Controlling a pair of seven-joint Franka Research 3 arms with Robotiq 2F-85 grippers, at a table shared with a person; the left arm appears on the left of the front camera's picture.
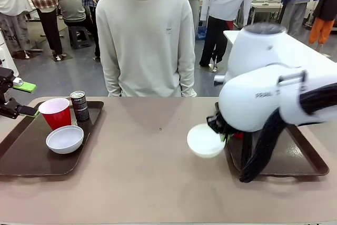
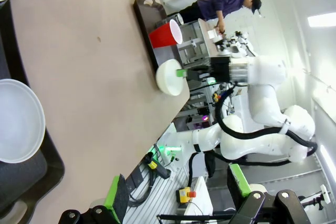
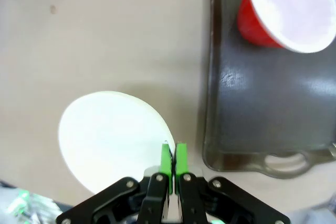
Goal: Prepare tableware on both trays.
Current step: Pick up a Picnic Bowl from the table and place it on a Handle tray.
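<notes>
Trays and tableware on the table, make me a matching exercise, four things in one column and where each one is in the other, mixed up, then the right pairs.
Things:
1. Drink can
2. Bowl on the left tray
3. Bowl at the right tray
4. Cup in the right wrist view

Places:
A. Pinched at its rim by the right tool, above the tabletop beside the tray
B. Standing on the right tray
C. Far side of the left tray, beside a red cup
D. Near side of the left tray, in front of the red cup

Pairs: 1-C, 2-D, 3-A, 4-B

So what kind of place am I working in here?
Likely a robotics lab or data-collection hall: bystanders behind the person, other workbenches, and a second arm's base, cables and emergency-stop button in the left wrist view.
</notes>
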